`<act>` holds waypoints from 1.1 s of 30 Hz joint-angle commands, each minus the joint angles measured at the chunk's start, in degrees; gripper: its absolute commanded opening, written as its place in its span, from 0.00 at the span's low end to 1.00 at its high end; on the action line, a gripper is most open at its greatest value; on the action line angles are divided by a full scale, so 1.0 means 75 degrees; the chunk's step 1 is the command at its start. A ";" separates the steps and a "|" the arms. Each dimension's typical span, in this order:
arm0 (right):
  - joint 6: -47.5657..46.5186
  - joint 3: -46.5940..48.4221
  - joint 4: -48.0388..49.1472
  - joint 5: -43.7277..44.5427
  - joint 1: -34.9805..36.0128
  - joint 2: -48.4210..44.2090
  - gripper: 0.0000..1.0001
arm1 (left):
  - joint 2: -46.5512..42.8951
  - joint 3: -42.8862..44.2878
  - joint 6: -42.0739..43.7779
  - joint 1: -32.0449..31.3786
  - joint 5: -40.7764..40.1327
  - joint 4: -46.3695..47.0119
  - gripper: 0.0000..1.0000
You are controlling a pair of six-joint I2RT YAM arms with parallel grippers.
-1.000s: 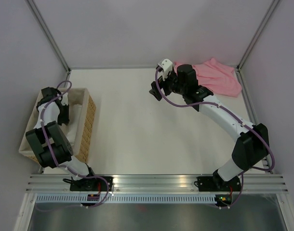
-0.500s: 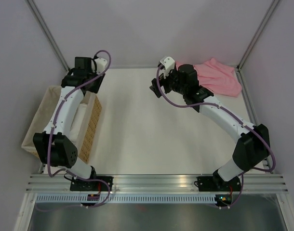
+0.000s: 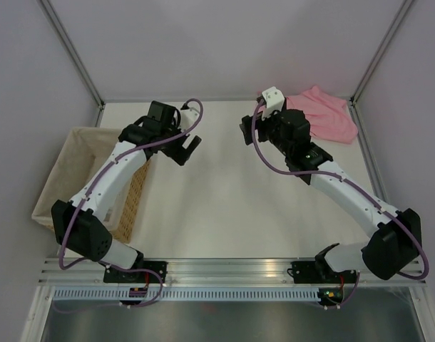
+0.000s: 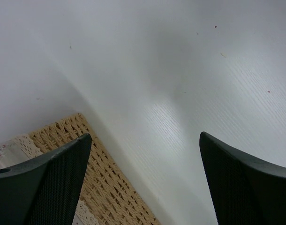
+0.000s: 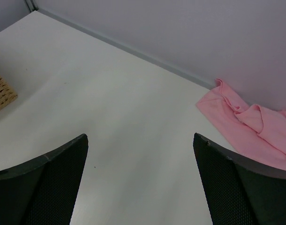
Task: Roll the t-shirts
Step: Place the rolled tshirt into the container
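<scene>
Jaws wide and empty, the right gripper hovers just left of the pink t-shirt. The left gripper, equally wide, hangs well apart from it.

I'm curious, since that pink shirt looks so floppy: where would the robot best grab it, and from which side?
Probably the corner of the pink t-shirt that juts left onto the bare table. Come from above on that open side, since walls hem in its far and right sides. The open right gripper is nearest.
</scene>
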 commanded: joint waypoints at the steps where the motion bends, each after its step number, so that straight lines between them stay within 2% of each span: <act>1: 0.0247 -0.0255 0.0334 0.0343 0.0026 -0.0493 0.98 | -0.0276 -0.0349 -0.0411 -0.0306 0.0187 0.0348 1.00; 5: 0.0400 -0.0537 0.0323 0.0577 0.0026 -0.0763 0.98 | -0.0322 -0.1449 -0.0319 -0.0683 0.0094 0.0688 1.00; 11: 0.0563 -0.0632 -0.0052 0.0706 0.0026 -0.0998 0.98 | -0.0790 -0.2225 -0.0025 -0.0730 0.0469 0.0994 1.00; 17: 0.0962 -0.0784 -0.0146 0.0671 0.0026 -0.1255 0.98 | -0.1118 -0.2472 0.0045 -0.0742 0.0714 0.1193 1.00; 25: 0.0822 -0.0784 -0.0299 0.0870 0.0073 -0.1408 0.98 | -0.1190 -0.2473 -0.0213 -0.0777 0.1500 0.1497 1.00; 29: 0.0658 -0.0632 -0.0299 0.0777 0.0085 -0.1268 0.98 | -0.0722 -0.1688 0.0103 -0.1127 0.0834 0.2035 1.00; 30: 0.0658 -0.0446 -0.0542 0.0753 0.0085 -0.1210 0.98 | -0.0593 -0.1524 0.0185 -0.1430 0.0542 0.2315 1.00; 33: 0.0458 -0.0164 -0.0767 0.0765 0.0120 -0.1103 0.98 | -0.0042 -0.1195 0.0362 -0.1946 -0.1621 0.3908 1.00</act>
